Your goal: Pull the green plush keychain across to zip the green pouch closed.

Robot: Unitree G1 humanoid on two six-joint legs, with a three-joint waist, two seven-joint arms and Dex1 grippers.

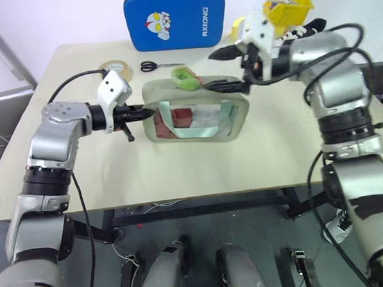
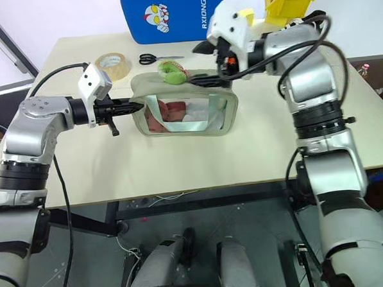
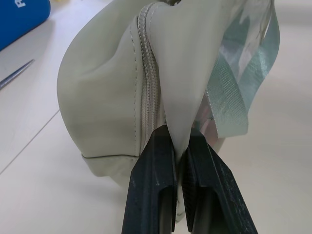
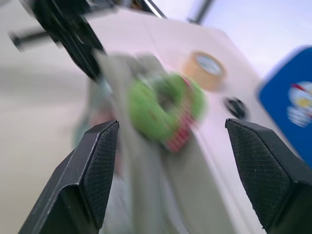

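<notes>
The green pouch (image 1: pixel 240 118) stands mid-table, its clear window showing red and white contents and a light green strap. My left gripper (image 1: pixel 148 112) is shut on the fabric at the pouch's left end; in the left wrist view the fingers (image 3: pixel 151 180) pinch a fold of cloth beside the zipper (image 3: pixel 147 83). The green plush keychain (image 1: pixel 187 77), fuzzy bright green with a pink-red bit, rests on the pouch's top just left of its middle. My right gripper (image 1: pixel 225 70) hangs open just right of it, over the pouch's top edge. In the right wrist view the keychain (image 4: pixel 163 109) lies ahead of those spread fingers, untouched.
A blue cartoon-printed case (image 1: pixel 175 19) leans at the table's back. Black scissors (image 1: pixel 158 65) and a roll of tape (image 1: pixel 118 69) lie behind the pouch on the left. A yellow bin (image 1: pixel 287 10) sits at the back right, behind my right arm.
</notes>
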